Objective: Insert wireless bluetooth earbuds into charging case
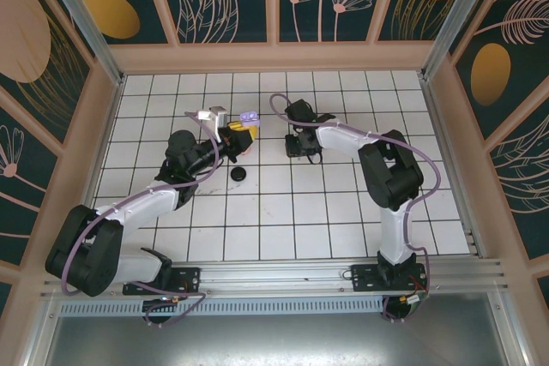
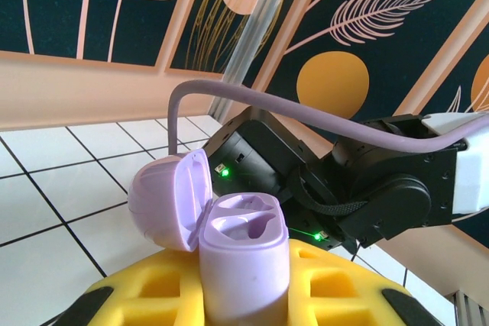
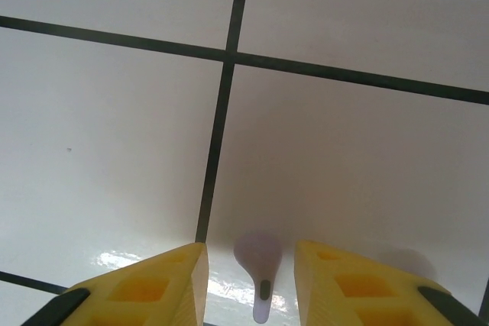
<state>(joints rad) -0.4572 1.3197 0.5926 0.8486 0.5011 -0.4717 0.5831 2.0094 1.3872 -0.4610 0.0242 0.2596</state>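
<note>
My left gripper (image 2: 244, 299) is shut on the body of a lilac charging case (image 2: 243, 261), held upright between its yellow fingers (image 2: 141, 292). The case's lid (image 2: 164, 196) is hinged back to the left and both wells are bare. In the top view this case (image 1: 249, 117) sits at the tip of the left gripper (image 1: 234, 135). A lilac earbud (image 3: 258, 259) lies on the white tile, stem toward the camera. My right gripper (image 3: 250, 265) stands open astride it, with a gap on each side. From above, the right gripper (image 1: 303, 147) points down at the table.
A small round black case (image 1: 239, 175) lies on the tiles below the left gripper. A pale grey object (image 1: 211, 114) sits just left of the lilac case. The right arm's black wrist (image 2: 367, 188) looms close behind the case. Peach walls (image 1: 274, 57) ring the table.
</note>
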